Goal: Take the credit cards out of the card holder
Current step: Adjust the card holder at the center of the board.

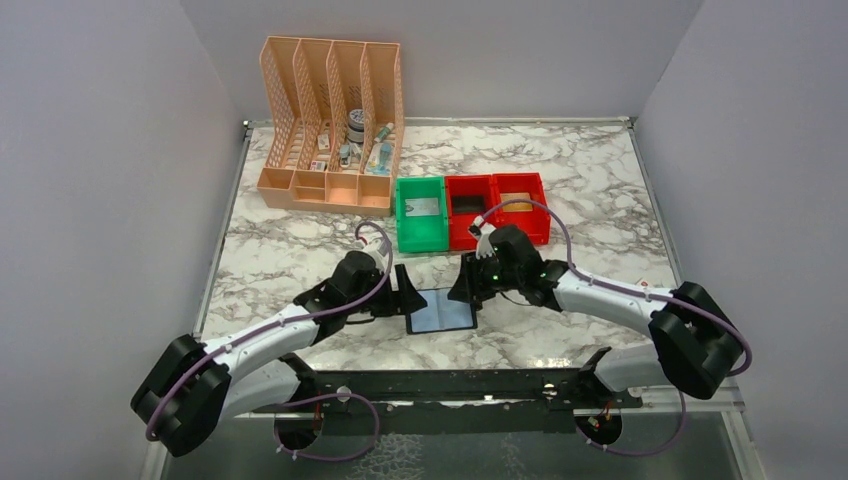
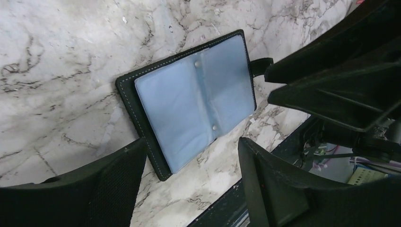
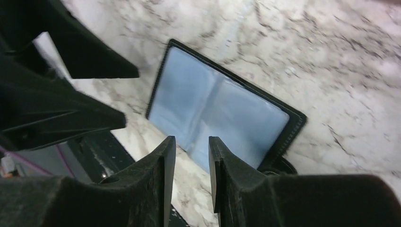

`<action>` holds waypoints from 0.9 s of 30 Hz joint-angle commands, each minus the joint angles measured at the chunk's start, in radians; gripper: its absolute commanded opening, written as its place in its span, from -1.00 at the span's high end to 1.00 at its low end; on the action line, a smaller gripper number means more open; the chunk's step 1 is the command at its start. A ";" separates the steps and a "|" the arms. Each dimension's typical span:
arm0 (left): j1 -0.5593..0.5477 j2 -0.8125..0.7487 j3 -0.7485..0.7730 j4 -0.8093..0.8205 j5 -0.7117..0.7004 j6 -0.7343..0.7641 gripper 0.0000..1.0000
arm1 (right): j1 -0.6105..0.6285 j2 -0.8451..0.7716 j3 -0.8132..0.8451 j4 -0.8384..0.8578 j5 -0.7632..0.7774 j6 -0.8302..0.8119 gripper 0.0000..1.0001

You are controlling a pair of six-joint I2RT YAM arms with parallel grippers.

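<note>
The card holder (image 1: 440,310) lies open and flat on the desk (image 1: 600,180), on the near side of the green bin (image 1: 420,215). I judge it light and floppy, with slick sleeves, so I'd pin its stitched edge. I can't tell whether credit cards remain inside. The left gripper (image 2: 191,142) has its jaws spread wide. The right gripper (image 3: 191,139) has its jaws nearly together, pinching nothing.

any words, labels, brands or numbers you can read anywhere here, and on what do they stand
No text can be read in any view.
Card holder: plain grey-blue sleeves and a stitched black edge, no print showing.
Small items in the peach file organizer: any labels are too small to read.
Whatever lies in the green bin and the red bins: too small and blurred to show print.
</note>
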 commanded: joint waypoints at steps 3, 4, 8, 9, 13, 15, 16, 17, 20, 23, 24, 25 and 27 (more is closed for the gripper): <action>-0.037 0.030 -0.001 0.037 -0.002 -0.016 -0.44 | 0.012 0.036 -0.003 -0.135 0.155 -0.002 0.31; -0.041 0.037 0.002 0.037 -0.006 -0.016 -0.44 | 0.013 0.040 -0.013 -0.135 0.158 -0.002 0.29; -0.054 0.080 0.014 0.043 -0.019 -0.012 -0.44 | 0.014 0.075 -0.033 -0.138 0.174 -0.011 0.26; -0.058 0.093 0.014 0.051 -0.021 -0.012 -0.43 | 0.014 0.089 -0.033 -0.141 0.182 -0.011 0.26; -0.076 0.153 0.011 0.094 -0.043 -0.021 -0.39 | 0.014 0.130 -0.061 -0.108 0.189 -0.005 0.27; -0.083 0.192 0.017 0.108 -0.056 -0.031 -0.24 | 0.014 0.143 -0.077 -0.088 0.185 0.002 0.28; -0.090 0.207 0.020 0.116 -0.061 -0.038 -0.18 | 0.014 0.147 -0.083 -0.080 0.184 0.006 0.28; -0.101 0.217 0.024 0.122 -0.070 -0.046 -0.12 | 0.013 0.153 -0.089 -0.070 0.180 0.008 0.28; -0.135 0.227 0.040 0.122 -0.106 -0.053 -0.03 | 0.014 0.165 -0.102 -0.054 0.175 0.016 0.28; -0.155 0.232 0.059 0.112 -0.117 -0.050 0.08 | 0.013 0.169 -0.113 -0.035 0.170 0.027 0.29; -0.157 0.235 0.064 0.112 -0.116 -0.049 0.13 | 0.013 0.170 -0.117 -0.030 0.168 0.030 0.29; -0.159 0.236 0.065 0.115 -0.116 -0.051 0.22 | 0.013 0.171 -0.121 -0.026 0.168 0.034 0.29; -0.162 0.231 0.060 0.139 -0.116 -0.061 0.44 | 0.014 0.170 -0.126 -0.017 0.165 0.038 0.29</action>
